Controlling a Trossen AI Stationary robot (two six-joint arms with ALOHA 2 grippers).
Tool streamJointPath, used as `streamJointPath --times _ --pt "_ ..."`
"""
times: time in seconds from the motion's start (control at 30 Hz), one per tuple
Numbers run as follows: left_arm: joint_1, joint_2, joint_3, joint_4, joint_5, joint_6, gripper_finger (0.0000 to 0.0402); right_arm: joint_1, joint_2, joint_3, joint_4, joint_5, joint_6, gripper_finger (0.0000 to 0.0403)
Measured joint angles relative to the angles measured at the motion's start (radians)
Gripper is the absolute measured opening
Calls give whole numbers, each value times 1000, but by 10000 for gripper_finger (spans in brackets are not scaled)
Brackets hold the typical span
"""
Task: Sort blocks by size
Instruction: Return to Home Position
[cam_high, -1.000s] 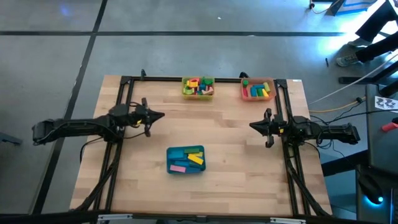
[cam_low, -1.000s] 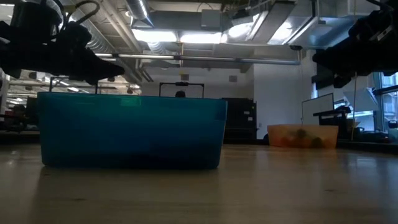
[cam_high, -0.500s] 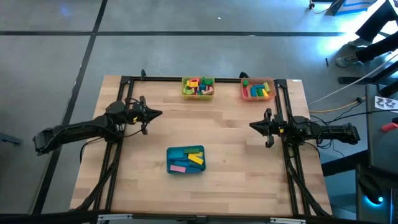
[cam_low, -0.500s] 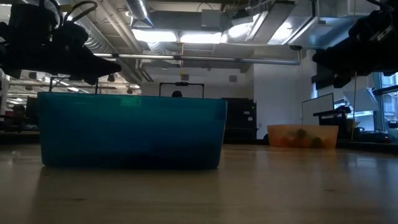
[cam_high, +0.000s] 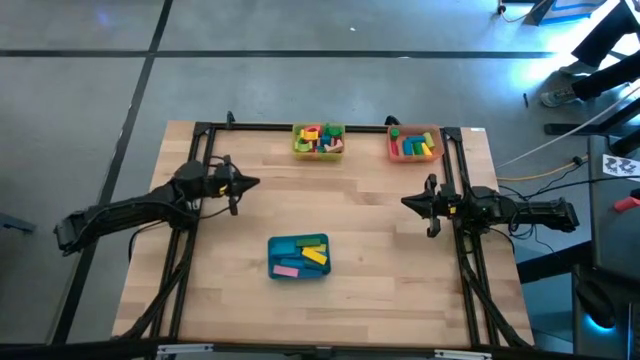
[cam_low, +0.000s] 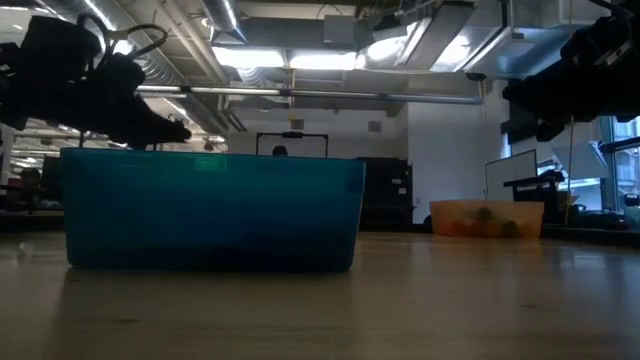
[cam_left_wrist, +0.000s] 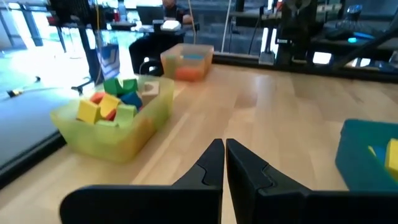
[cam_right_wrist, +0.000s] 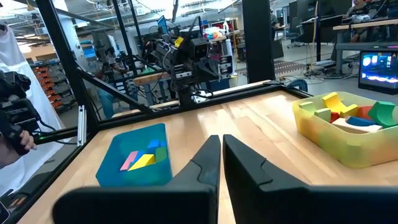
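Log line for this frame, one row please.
left gripper shut, empty, raised at left | right gripper shut, empty, raised at right | blocks in blue bin, yellow tray, orange tray

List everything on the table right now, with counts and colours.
Table: one, light wood, under everything.
Blue bin: one, teal-blue, mid-table, apart from other trays.
Blocks in blue bin: at least four; pink, yellow, blue, green.
Yellow tray: one, yellow-green, far edge, middle.
Blocks in yellow tray: several; red, yellow, green, blue.
Orange tray: one, orange, far edge, right arm's side.
Blocks in orange tray: several; green, yellow, red.
Left gripper: one, dark, shut, over table's left side.
Right gripper: one, dark, shut, over table's right side.
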Motion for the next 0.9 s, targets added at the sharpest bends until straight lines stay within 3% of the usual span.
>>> streamJointPath --times 0.9 --pt "-1 0 0 -175 -3 0 4 0 0 0 1 0 0 21"
